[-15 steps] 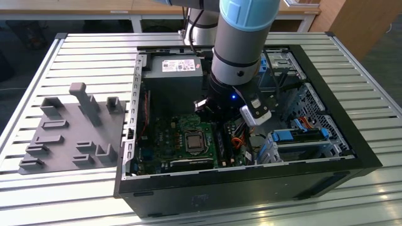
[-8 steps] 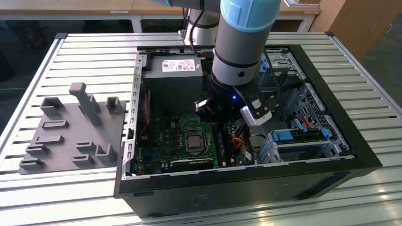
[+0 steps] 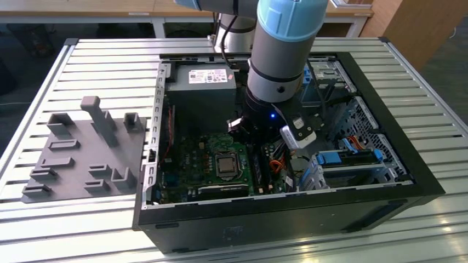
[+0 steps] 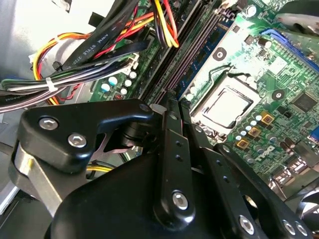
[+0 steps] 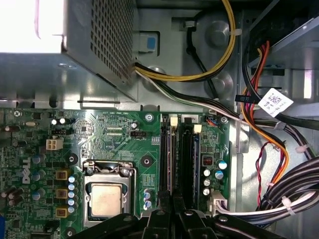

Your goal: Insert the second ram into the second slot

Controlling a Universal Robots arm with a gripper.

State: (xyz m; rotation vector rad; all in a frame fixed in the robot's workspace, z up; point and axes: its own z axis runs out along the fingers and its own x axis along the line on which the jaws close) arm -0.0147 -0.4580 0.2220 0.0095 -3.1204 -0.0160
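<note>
Black gripper (image 4: 169, 102) with its two fingers drawn together, tips touching, nothing visible between them. Poised low over the memory slots (image 5: 172, 159), seemingly four, side by side on one green motherboard (image 5: 114, 134). One blue memory stick (image 4: 202, 62) standing on edge in a slot just beside the fingertips; cannot tell whether fully seated. One processor socket (image 5: 106, 196) near the slots, well apart from the bundled cables (image 4: 75, 74) crowding the other side. Little free room: power supply (image 5: 89, 45) at one end of the slots, cables alongside. Seen from the exterior view: one arm (image 3: 281, 49) reaching down into one open computer case (image 3: 409, 164), and one grey tray (image 3: 80, 164) of fixtures on the exterior view's left.
</note>
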